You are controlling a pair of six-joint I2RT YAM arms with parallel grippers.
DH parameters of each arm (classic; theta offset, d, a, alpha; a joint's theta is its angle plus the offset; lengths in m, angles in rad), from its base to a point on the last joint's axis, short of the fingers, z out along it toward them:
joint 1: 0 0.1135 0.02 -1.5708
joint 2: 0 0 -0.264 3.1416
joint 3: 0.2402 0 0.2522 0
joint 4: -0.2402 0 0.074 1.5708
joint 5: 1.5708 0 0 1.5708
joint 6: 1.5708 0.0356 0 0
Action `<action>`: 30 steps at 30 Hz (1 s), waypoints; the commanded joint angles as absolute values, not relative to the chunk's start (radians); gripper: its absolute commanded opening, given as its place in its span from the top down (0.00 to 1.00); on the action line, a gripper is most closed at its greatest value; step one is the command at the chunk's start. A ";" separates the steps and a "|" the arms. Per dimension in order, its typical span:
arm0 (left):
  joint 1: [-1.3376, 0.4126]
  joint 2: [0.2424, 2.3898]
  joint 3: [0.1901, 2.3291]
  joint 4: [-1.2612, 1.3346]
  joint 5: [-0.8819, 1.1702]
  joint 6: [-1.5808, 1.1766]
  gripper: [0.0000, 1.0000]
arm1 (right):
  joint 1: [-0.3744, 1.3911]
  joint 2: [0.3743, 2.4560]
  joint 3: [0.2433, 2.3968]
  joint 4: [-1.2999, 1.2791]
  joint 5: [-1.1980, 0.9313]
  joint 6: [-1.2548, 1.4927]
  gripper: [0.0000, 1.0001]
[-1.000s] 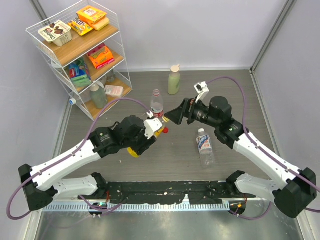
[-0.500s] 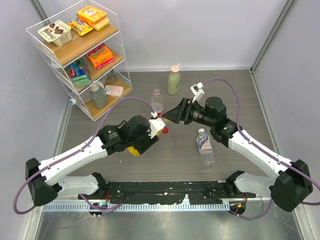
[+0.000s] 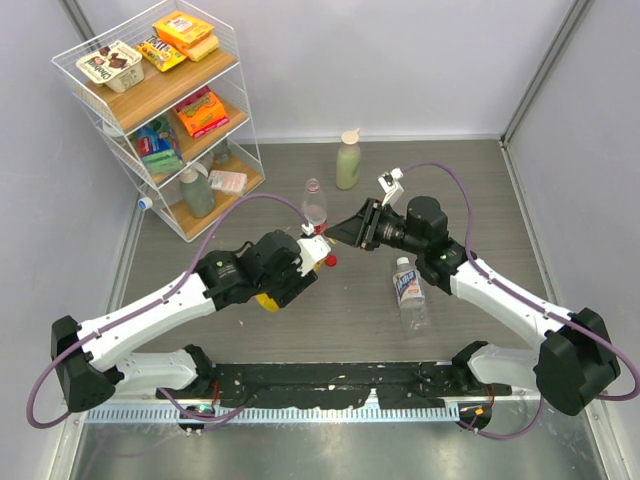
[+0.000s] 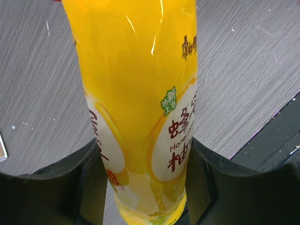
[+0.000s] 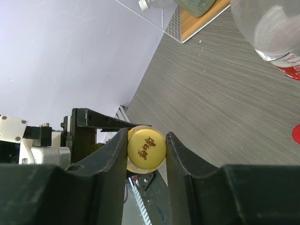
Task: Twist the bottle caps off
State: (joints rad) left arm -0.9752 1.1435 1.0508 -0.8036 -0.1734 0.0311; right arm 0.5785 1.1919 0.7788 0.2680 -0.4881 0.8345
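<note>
Grey table (image 3: pixel 480 200) ctr: got R gripper (image 5: pixel 146 140) clamped on yellow cap (image 5: pixel 146 149), L gripper (image 4: pixel 145 168) clamped round yellow bottle (image 4: pixel 136 93) body, both just near of clear bottle (image 3: pixel 314 207), red cap (image 3: pixel 329 261) lying on table right beside them.

The grey table (image 3: pixel 470 190) bears a wire rack (image 3: pixel 160 120), green bottle (image 3: pixel 348 165), clear bottle (image 3: pixel 314 205), a lying bottle (image 3: pixel 409 293) and a red cap (image 3: pixel 329 261).
</note>
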 commanded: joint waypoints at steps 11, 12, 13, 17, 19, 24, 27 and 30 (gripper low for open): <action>-0.979 1.132 1.083 -0.785 -0.175 0.028 1.00 | 0.569 1.117 0.772 0.327 -0.512 0.769 0.99; -0.979 1.129 1.086 -0.788 -0.170 0.029 1.00 | 0.569 1.112 0.770 0.333 -0.514 0.762 0.98; -0.977 1.123 1.091 -0.788 -0.161 0.031 1.00 | 0.568 1.106 0.769 0.334 -0.514 0.755 0.98; -0.979 1.095 1.092 -0.785 -0.115 0.029 1.00 | 0.568 1.083 0.759 0.363 -0.540 0.738 0.98; -0.979 1.078 1.094 -0.784 -0.088 0.029 1.00 | 0.568 1.069 0.746 0.402 -0.564 0.732 0.98; -0.979 1.046 1.107 -0.784 -0.014 0.031 1.00 | 0.568 1.043 0.707 0.515 -0.636 0.727 0.98; -0.977 1.039 1.118 -0.790 0.064 0.037 1.00 | 0.568 1.039 0.706 0.535 -0.673 0.719 0.98; -0.977 1.039 1.134 -0.795 0.145 0.041 1.00 | 0.568 1.029 0.693 0.574 -0.719 0.710 0.98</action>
